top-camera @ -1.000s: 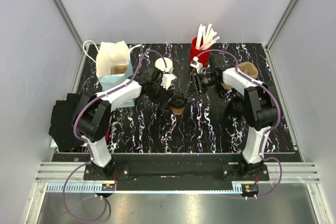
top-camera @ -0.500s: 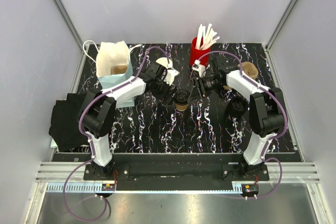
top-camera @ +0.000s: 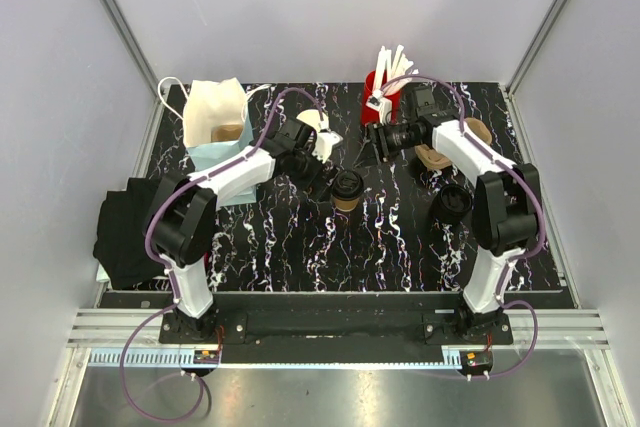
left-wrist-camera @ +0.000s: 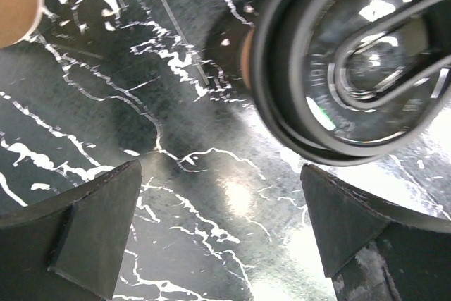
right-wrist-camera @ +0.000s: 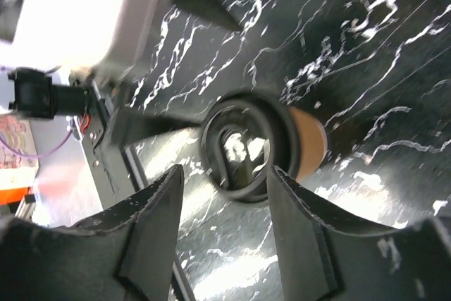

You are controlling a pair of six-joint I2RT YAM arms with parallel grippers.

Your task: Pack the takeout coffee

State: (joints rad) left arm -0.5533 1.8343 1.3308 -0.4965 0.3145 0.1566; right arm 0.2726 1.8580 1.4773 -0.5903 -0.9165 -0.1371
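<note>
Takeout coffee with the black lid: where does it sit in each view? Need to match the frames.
Top external: the takeout coffee stands near the middle of the table, lid on.
Left wrist: the takeout coffee is at the upper right, seen from above and cut by the frame edge.
Right wrist: the takeout coffee is at the centre, its brown side showing on the right.
Shared landmark: the black white-veined tabletop under it.

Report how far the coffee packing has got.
Done: the black lid sits on the coffee cup. In hand: nothing; the left hand and right hand flank it, both open. Left: the cup stands on the table, not yet in the bag.
</note>
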